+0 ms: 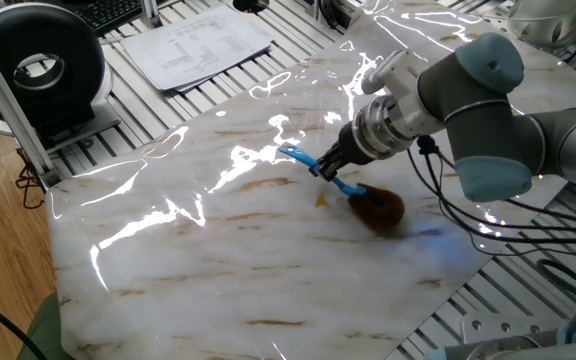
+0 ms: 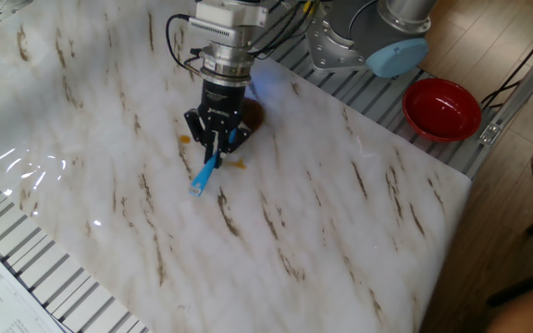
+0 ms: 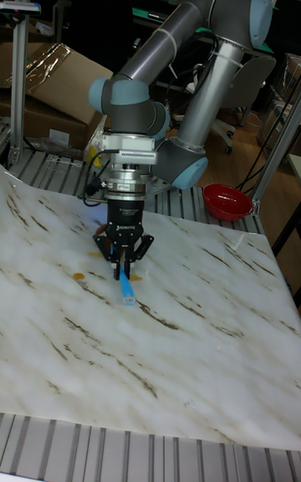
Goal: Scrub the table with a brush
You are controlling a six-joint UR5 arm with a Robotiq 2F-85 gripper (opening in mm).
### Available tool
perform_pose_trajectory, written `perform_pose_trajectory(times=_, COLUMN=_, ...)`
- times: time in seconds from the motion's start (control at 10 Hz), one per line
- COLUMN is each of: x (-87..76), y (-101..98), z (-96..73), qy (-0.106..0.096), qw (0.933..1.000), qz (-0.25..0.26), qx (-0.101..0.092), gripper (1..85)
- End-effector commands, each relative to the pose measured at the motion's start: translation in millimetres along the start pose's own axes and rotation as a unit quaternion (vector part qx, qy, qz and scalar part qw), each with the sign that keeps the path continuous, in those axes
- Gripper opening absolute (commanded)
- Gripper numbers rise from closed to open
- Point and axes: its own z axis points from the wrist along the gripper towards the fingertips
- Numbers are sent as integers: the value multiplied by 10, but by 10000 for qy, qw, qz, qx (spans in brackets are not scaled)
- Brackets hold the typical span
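The brush lies low on the white marble table (image 1: 208,265), its fuzzy brown head (image 1: 376,210) pressed to the surface. Its blue handle (image 1: 304,157) slants up through my gripper (image 1: 330,169), which is shut on it mid-length. In the other fixed view the gripper (image 2: 216,148) points down at a slant, the handle's tip (image 2: 201,182) sticks out below it, and the head (image 2: 252,115) is mostly hidden behind the wrist. Small orange stains (image 2: 185,141) (image 2: 239,166) flank the fingers. The tall fixed view shows the gripper (image 3: 123,258) over the handle (image 3: 127,288), head hidden.
A red bowl (image 2: 442,106) sits off the table's corner beside the arm's base. Printed sheets (image 1: 198,45) and a black round device (image 1: 38,65) rest on the ribbed grey frame (image 1: 528,270) beyond the far edge. Cables (image 1: 528,215) trail by the arm.
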Motion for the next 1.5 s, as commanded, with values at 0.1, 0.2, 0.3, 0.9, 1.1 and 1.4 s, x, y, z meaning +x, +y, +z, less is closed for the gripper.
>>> perform_pose_trajectory(times=0.1, x=53, y=-227, z=-90, qy=46, qw=9996, qz=-241, qx=124, gripper=10)
perform_pose_trajectory(times=0.2, x=26, y=-318, z=-46, qy=-50, qw=9989, qz=-439, qx=164, gripper=10)
perform_pose_trajectory(times=0.3, x=26, y=-426, z=-32, qy=-42, qw=9978, qz=-600, qx=270, gripper=10)
perform_pose_trajectory(times=0.9, x=-224, y=-218, z=188, qy=-725, qw=9962, qz=-446, qx=-169, gripper=10)
perform_pose_trajectory(times=1.1, x=-203, y=-145, z=176, qy=-688, qw=9971, qz=-230, qx=-246, gripper=10)
perform_pose_trajectory(times=1.4, x=-137, y=-54, z=130, qy=-592, qw=9980, qz=31, qx=-208, gripper=10)
